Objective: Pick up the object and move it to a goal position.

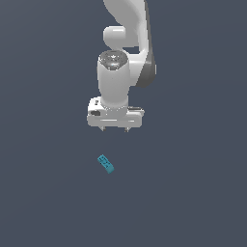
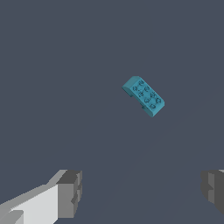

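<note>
from where i sit, the job is barely begun: nothing has been picked up and every real step is ahead of me. the object (image 1: 105,164), a small teal-blue block with faint darker marks on its top, lies flat on the plain dark floor (image 1: 193,202), turned on a diagonal rather than square to the arm, and nothing touches it. in the exterior view it sits nearer the camera than the gripper (image 1: 116,129), a little toward the exterior view's left of it and clearly apart. the gripper hangs from the white arm (image 1: 128,29) with its short fingers pointing down, spread wide and holding nothing; in the wrist view the two grey fingertips (image 2: 70,192) stand far apart at the edges of the frame with only bare floor between them, and the block (image 2: 143,96) lies well ahead of that gap, off to one side. so i judge the reach is unfinished: i would have to bring the hand over the block, turn the wrist so the jaws cross its narrow side, descend, close, lift and carry. i can see no goal marker in either view, so i cannot tell where the block must end up.
</note>
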`<state>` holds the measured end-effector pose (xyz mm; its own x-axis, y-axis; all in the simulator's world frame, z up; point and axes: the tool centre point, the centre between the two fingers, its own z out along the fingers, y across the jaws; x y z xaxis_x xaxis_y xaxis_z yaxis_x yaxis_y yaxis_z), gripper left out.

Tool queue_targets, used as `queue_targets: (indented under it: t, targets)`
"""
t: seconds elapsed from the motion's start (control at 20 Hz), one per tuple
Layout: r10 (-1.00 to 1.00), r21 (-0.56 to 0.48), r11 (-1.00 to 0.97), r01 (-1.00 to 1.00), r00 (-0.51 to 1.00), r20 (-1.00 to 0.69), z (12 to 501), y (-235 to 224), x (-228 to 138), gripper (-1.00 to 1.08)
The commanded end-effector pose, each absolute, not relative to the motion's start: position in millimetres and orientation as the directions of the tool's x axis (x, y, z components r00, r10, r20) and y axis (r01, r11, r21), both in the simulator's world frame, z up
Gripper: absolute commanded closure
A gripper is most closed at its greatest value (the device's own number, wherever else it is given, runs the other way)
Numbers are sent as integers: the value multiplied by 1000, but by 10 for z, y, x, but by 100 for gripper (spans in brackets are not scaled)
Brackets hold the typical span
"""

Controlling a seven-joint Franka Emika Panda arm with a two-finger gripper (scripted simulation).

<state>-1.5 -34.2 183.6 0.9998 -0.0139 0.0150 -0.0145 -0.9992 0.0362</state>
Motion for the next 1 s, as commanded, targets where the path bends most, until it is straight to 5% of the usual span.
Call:
queue_targets:
  t: [0.0,0.95]
  targets:
    - [-11,36,-999,-11,1000,14,1825,-351,-12,-92]
    - [276,36,-960,276,961,-4,1461,-523,338,-92]
